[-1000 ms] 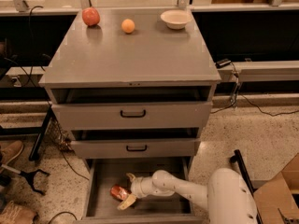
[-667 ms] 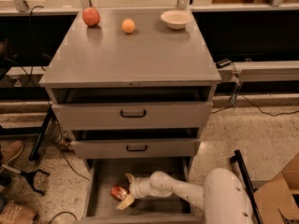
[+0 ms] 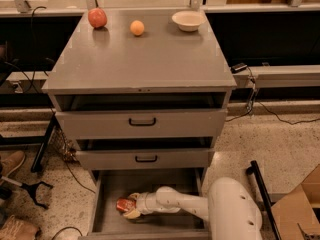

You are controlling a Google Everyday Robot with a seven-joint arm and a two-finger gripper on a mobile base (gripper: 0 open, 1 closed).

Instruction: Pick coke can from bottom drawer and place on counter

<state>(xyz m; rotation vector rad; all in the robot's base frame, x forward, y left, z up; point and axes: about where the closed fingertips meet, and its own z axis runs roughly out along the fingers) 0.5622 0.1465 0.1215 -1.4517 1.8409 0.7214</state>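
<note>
The bottom drawer [image 3: 107,219] is pulled open below the two shallower drawers. The coke can [image 3: 123,205], red, lies on the drawer floor at the left. My gripper [image 3: 129,206] reaches into the drawer from the right on a white arm, with its pale fingers [image 3: 132,214] closing around the can. The counter [image 3: 140,59] is the grey top of the cabinet, above.
On the counter's far edge stand a red apple [image 3: 97,17], a small orange fruit [image 3: 137,28] and a white bowl [image 3: 188,20]. A cardboard box [image 3: 297,209] sits on the floor at right. Shoes [image 3: 12,164] and cables lie at left.
The arm has shifted slightly left in the drawer and the gripper sits closer around the can. Nothing else has moved.
</note>
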